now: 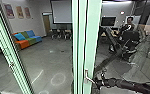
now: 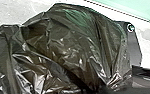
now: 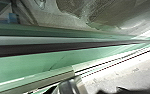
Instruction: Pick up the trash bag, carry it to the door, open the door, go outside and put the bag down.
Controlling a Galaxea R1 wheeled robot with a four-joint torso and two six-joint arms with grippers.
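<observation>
The right gripper (image 1: 97, 84) comes in from the right at the lever handle (image 1: 86, 75) of the pale green door frame (image 1: 93, 32); whether it touches is unclear. In the right wrist view the green frame (image 3: 36, 63) runs across, with a shiny metal piece (image 3: 70, 86) close to the camera. A crumpled black trash bag (image 2: 66, 47) shows large in the left wrist view. Its folds gather tightly at the left gripper (image 2: 111, 87), which is shut on the bag; the grip itself is hidden in dark plastic.
Another green frame post (image 1: 12, 57) slants down at the left. Behind the glass are a colourful sofa (image 1: 28, 40), tables with chairs (image 1: 61, 33) and a screen (image 1: 62, 12). A person (image 1: 128, 25) is at the right beside a dark chair (image 1: 130, 37).
</observation>
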